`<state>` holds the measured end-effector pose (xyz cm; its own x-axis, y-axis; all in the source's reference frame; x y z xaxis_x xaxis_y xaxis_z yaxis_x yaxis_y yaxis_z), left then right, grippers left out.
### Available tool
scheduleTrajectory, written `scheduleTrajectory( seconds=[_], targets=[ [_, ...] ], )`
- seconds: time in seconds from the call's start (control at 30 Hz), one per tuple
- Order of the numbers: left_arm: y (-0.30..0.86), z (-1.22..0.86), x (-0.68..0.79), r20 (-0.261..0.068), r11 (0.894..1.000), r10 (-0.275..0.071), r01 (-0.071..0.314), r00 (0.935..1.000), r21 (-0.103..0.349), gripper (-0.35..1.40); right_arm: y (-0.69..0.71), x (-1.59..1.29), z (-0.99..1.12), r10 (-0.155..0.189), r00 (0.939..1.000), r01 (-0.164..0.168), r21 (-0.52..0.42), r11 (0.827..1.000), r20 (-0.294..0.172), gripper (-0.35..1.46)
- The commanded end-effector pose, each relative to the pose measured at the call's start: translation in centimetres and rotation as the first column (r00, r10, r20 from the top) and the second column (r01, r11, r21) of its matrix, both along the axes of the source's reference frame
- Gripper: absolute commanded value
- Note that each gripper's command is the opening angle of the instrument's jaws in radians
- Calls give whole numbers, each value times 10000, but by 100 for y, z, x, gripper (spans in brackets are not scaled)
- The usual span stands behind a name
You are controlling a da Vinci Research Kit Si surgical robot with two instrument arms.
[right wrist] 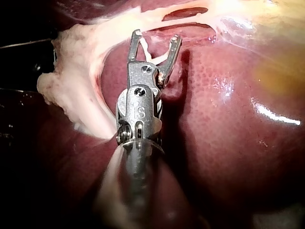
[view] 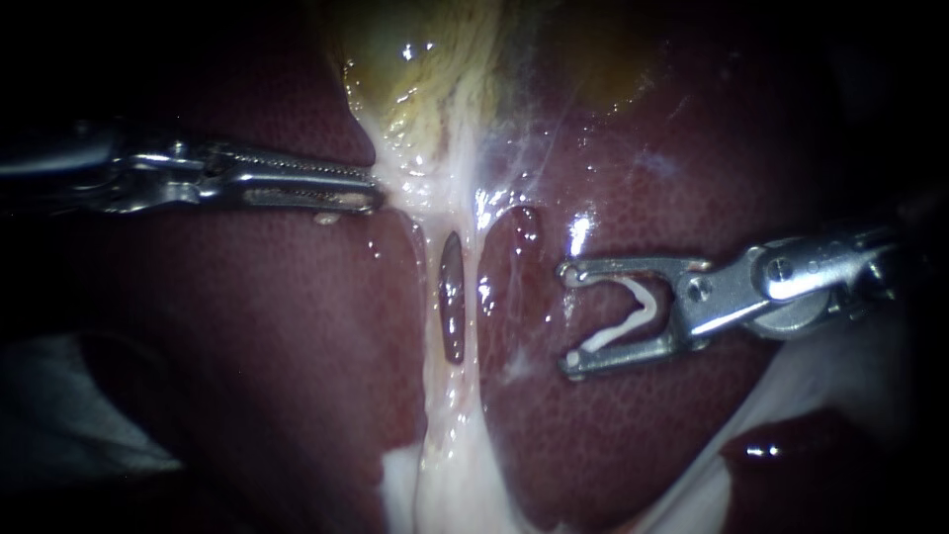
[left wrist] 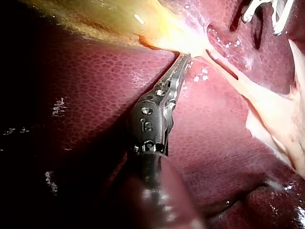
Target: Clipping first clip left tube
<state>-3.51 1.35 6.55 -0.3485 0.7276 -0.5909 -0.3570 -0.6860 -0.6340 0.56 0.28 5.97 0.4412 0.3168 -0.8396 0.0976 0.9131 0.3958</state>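
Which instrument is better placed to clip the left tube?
Right. The right instrument holds a clip in its jaws, open toward the left tube. The left instrument carries no clip and lies by the gallbladder.

light is pooling at the middle of the endoscope view and glinting in small white spots on the wet liver (view: 633, 435). the edges are fading into black. a pale cloth (view: 79, 415) is lying dim at the lower left.
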Motion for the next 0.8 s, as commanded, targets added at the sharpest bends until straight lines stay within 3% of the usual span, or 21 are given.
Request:
scheduleTrajectory(
  seconds=[0.03, 0.2, 0.3, 0.53, 0.8],
  targets=[
    [0, -3, 1, 8, 10000, 9, -9, 10000, 4, -35, 0, 0, 0, 1, 10000, -1, 1, 10000, 1, 49],
    [1, -23, 7, 48, 10000, 31, -32, 10000, 93, -35, 0, 0, 0, 0, 10000, 0, -2, 10000, 1, 49],
    [8, -45, 16, 66, 9998, 67, -68, 10000, 207, -35, 0, 0, 0, 0, 10000, 0, -2, 10000, 1, 49],
    [22, -89, 39, 295, 9995, -289, 286, 9991, 93, -35, 0, 1, 0, 6, 10000, -6, -2, 10000, 4, 49],
    [19, -89, 36, 274, 9995, -312, 311, 9991, 74, -35, -7, 21, -1, -195, 9997, 197, 122, 9997, -159, 49]
  ],
)
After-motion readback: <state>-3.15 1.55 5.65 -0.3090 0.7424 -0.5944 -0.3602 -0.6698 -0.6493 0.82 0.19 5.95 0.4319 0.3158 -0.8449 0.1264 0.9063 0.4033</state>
